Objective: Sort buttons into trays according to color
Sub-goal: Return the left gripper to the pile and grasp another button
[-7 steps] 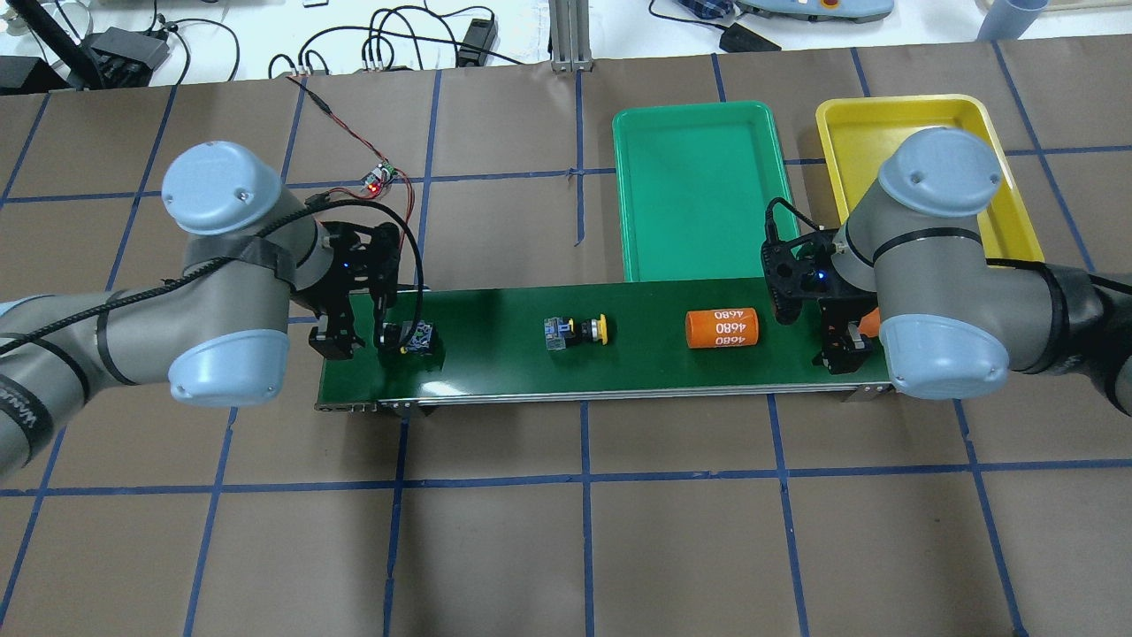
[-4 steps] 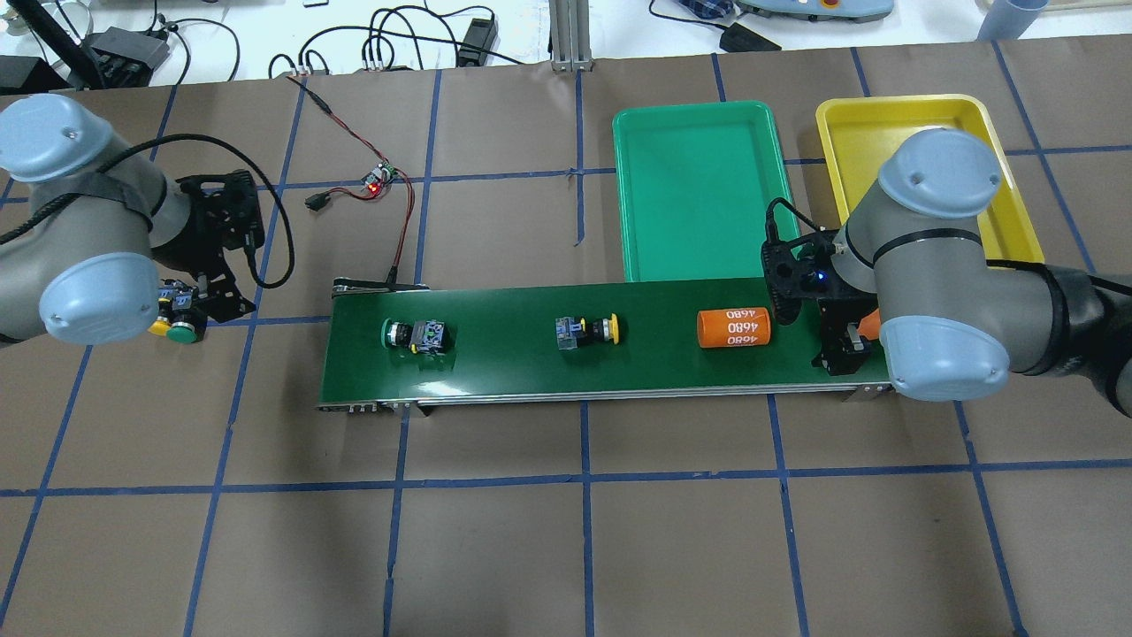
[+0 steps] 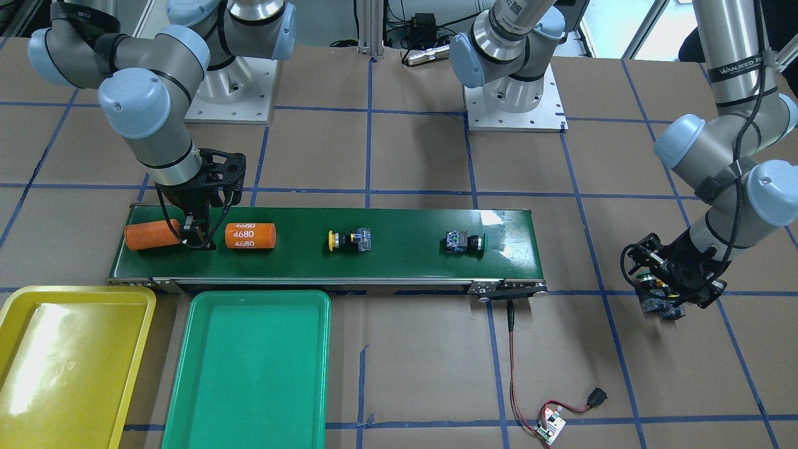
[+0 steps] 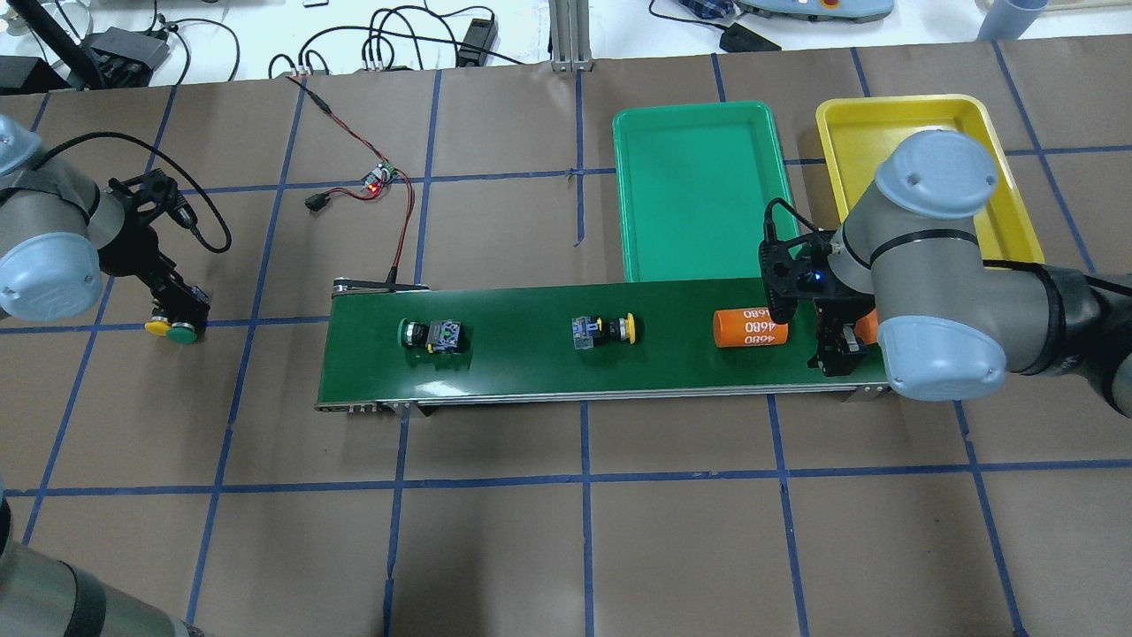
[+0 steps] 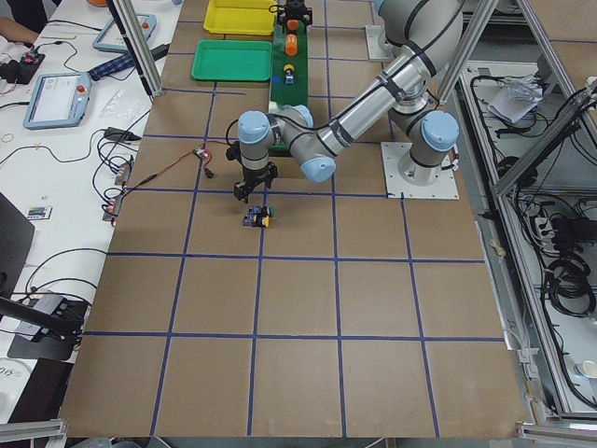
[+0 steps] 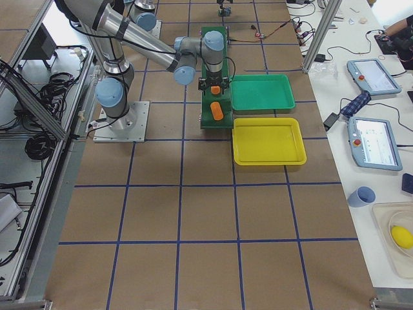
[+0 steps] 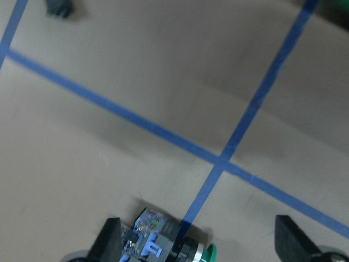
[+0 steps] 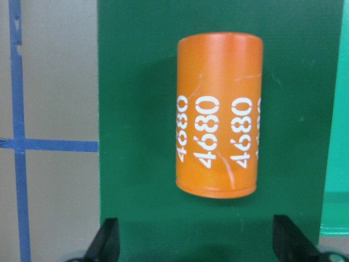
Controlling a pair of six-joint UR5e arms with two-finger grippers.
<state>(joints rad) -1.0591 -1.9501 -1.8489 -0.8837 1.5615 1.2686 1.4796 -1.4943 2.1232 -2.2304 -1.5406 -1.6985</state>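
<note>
Sideways lies button (image 4: 604,329): yellow cap, grey-blue block.

Green button (image 4: 431,335), yellow button (image 4: 604,329) on belt (image 4: 513,367); pair (image 4: 172,330) seemingly off-belt; trays (image 4: 699,190) adjacent.

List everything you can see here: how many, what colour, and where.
conveyor belt: one, dark green, mid-table.
green button: one, on the belt toward the left arm.
yellow button: one, mid-belt.
button pair: yellow and green, on the table below left gripper.
orange cylinders: two, on the belt, flanking the right gripper.
green tray: one, beyond the belt.
yellow tray: one, beside it.
circuit board: one, beyond the belt.
left gripper: open.
right gripper: open, over the belt.
</note>
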